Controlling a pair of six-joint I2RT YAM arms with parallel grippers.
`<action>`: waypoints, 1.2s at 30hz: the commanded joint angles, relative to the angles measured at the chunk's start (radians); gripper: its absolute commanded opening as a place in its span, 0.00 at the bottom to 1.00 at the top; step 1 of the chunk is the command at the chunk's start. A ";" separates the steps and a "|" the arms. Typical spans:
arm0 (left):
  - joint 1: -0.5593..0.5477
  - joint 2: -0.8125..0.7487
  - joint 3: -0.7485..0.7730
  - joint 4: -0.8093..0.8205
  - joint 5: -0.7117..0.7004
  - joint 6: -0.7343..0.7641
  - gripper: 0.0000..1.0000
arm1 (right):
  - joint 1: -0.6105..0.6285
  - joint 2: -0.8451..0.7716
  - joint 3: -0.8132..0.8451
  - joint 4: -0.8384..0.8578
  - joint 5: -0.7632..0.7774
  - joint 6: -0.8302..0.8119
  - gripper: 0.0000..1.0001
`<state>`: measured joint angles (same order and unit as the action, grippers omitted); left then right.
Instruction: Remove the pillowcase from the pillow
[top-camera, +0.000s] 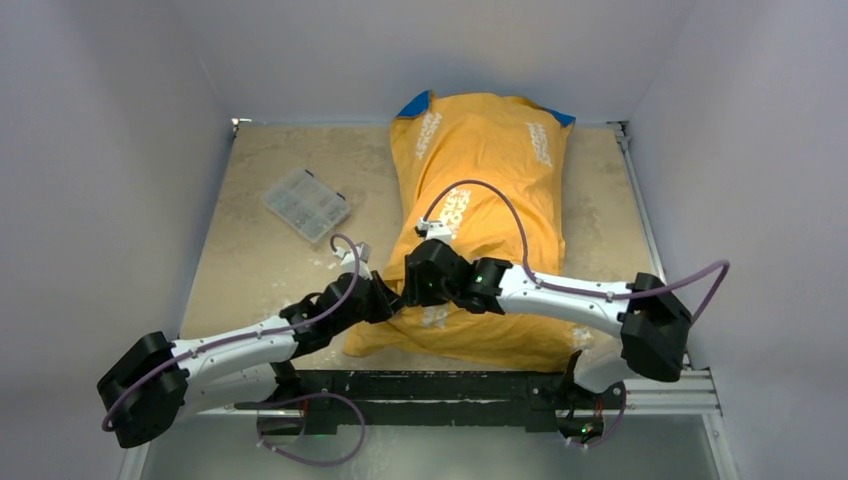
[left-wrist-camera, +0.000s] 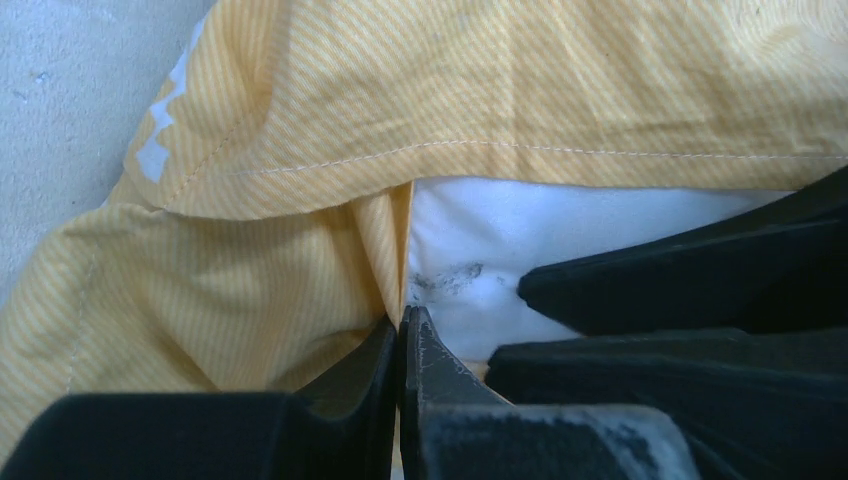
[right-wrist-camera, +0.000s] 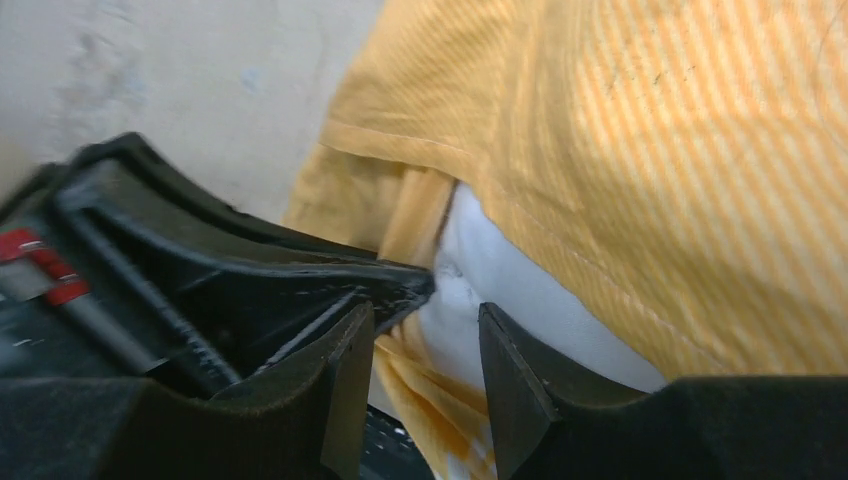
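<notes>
The orange-yellow pillowcase (top-camera: 490, 170) with white lettering covers the pillow and lies lengthwise on the table, its blue edge at the far end. Both grippers meet at its near left opening. My left gripper (left-wrist-camera: 401, 318) is shut on a fold of the pillowcase (left-wrist-camera: 300, 270) at the hem. The white pillow (left-wrist-camera: 480, 240) shows in the opening beside it. My right gripper (right-wrist-camera: 425, 315) is open, its fingertips in front of the exposed pillow (right-wrist-camera: 480, 270), beside the fold my left gripper holds. In the top view the pillow is hidden.
A clear plastic compartment box (top-camera: 306, 204) lies on the beige table (top-camera: 270, 270) at the left. White walls close in the table on three sides. A black rail (top-camera: 450, 385) runs along the near edge.
</notes>
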<state>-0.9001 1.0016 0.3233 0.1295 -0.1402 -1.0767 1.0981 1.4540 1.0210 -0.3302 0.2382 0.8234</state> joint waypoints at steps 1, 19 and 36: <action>-0.028 -0.028 0.017 -0.075 -0.022 0.031 0.00 | 0.034 0.043 0.100 -0.198 0.080 0.099 0.48; -0.090 -0.001 0.005 -0.035 -0.079 0.028 0.00 | 0.098 0.092 0.213 -0.413 0.299 0.308 0.75; 0.148 0.113 0.135 -0.166 -0.229 0.137 0.00 | -0.038 0.176 0.234 -0.349 0.400 0.191 0.79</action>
<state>-0.8509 1.0756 0.4282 0.0299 -0.3187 -1.0370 1.1397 1.6230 1.2194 -0.6159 0.5320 1.1255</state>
